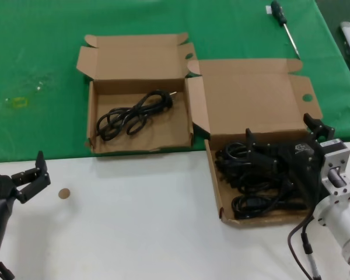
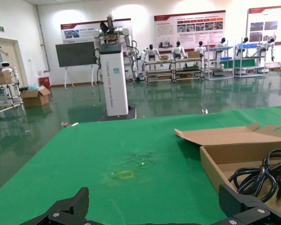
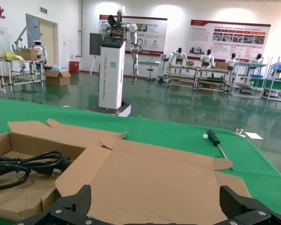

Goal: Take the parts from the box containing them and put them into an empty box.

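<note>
Head view: right gripper (image 1: 280, 153) hangs spread wide over cords (image 1: 254, 178) piled in the straight-walled box (image 1: 214, 181); one cord (image 1: 134, 112) lies in the ragged-walled box (image 1: 91, 116). Left wrist view: left gripper (image 2: 161, 211), parked beside, gapes wide. Right wrist view: fingertips (image 3: 82, 199) stand far apart.

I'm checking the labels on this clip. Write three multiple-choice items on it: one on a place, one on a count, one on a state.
1. Where is the screwdriver?
A. on the green cloth beyond the boxes
B. inside a box
C. on the white table

2. How many power cords lie in the left box?
A. none
B. one
C. three

3. How is the left gripper?
A. shut on a cord
B. open, holding nothing
C. inside a box

Key: 1 A, it lies on the green cloth past the lids. 2 B, a single coiled power cord shows there. 3 B, its fingers stand apart over the white table; the right gripper is over the right box.
</note>
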`<action>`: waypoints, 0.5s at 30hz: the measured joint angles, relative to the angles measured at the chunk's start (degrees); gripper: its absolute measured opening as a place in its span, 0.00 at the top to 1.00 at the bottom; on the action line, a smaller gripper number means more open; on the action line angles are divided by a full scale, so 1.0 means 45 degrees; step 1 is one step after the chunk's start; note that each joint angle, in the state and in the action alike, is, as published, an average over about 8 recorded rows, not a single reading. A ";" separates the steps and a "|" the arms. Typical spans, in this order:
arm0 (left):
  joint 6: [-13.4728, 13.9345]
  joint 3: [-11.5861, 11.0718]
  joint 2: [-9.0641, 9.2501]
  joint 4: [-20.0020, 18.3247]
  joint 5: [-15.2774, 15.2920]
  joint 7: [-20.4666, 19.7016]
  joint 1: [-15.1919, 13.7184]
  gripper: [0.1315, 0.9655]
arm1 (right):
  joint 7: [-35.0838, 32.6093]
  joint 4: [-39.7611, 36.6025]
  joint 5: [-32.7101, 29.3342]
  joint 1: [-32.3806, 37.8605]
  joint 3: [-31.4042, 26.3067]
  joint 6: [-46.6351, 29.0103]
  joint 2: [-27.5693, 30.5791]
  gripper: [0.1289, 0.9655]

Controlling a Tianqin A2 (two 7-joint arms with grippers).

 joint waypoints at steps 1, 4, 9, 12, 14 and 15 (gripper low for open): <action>0.0000 0.0000 0.0000 0.0000 0.0000 0.0000 0.0000 0.00 | 0.0001 0.0001 0.0000 -0.0001 0.0001 0.0001 0.0000 0.00; 0.0000 0.0000 0.0000 0.0000 0.0000 0.0000 0.0000 0.00 | 0.0001 0.0002 0.0001 -0.0003 0.0002 0.0002 0.0000 0.00; 0.0000 0.0000 0.0000 0.0000 0.0000 -0.0001 0.0000 0.00 | 0.0002 0.0002 0.0001 -0.0003 0.0002 0.0002 0.0000 0.00; 0.0000 0.0000 0.0000 0.0000 0.0000 -0.0003 0.0000 0.00 | 0.0002 0.0002 0.0001 -0.0003 0.0002 0.0002 0.0000 0.00; 0.0000 0.0000 0.0000 0.0000 0.0000 -0.0004 0.0000 0.00 | 0.0002 0.0002 0.0001 -0.0003 0.0002 0.0002 0.0000 0.00; 0.0000 0.0001 0.0000 0.0000 0.0000 -0.0004 0.0000 0.00 | 0.0002 0.0002 0.0001 -0.0003 0.0002 0.0002 0.0000 0.00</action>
